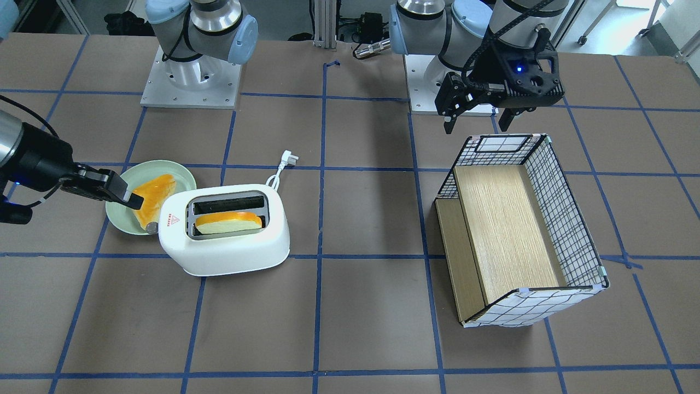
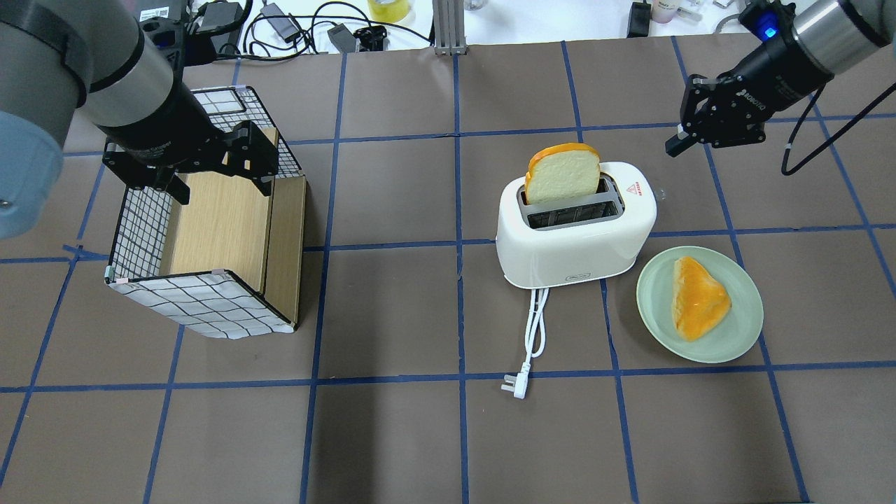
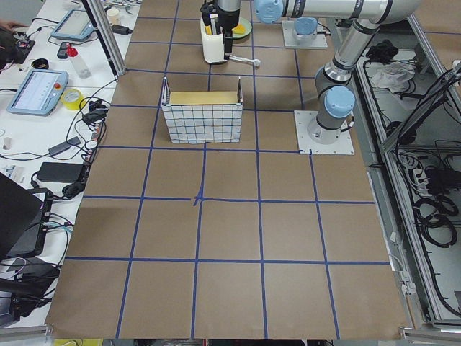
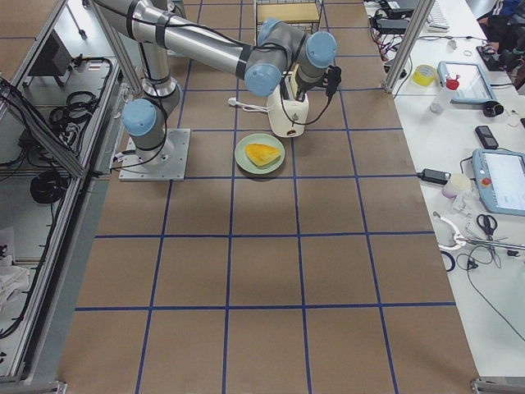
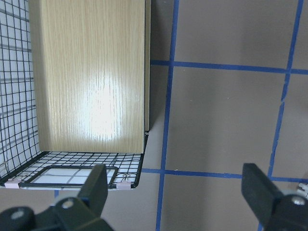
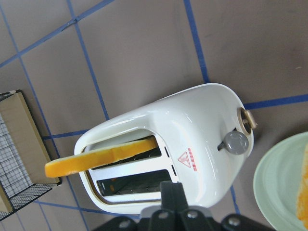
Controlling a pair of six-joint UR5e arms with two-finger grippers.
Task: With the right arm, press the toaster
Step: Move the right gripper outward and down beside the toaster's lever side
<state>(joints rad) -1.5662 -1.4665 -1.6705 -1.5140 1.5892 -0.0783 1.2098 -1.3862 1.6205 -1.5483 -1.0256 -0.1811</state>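
Note:
The white toaster (image 1: 229,246) stands on the table with one bread slice (image 1: 228,221) upright in a slot; it also shows in the overhead view (image 2: 574,238) and the right wrist view (image 6: 202,125). A grey knob (image 6: 236,143) and a small lever (image 6: 248,120) sit on its end face. My right gripper (image 2: 673,147) is shut and empty. It hangs above the table beside the toaster's end with the red triangle, apart from it, and also shows in the front view (image 1: 134,200). My left gripper (image 1: 476,127) is open and empty over the grid-patterned box (image 1: 569,219).
A pale green plate (image 2: 742,329) with a second bread slice (image 2: 696,306) lies next to the toaster on the robot's right. The toaster's white cord and plug (image 2: 514,386) trail toward the robot. The box (image 2: 203,304) lies on the robot's left.

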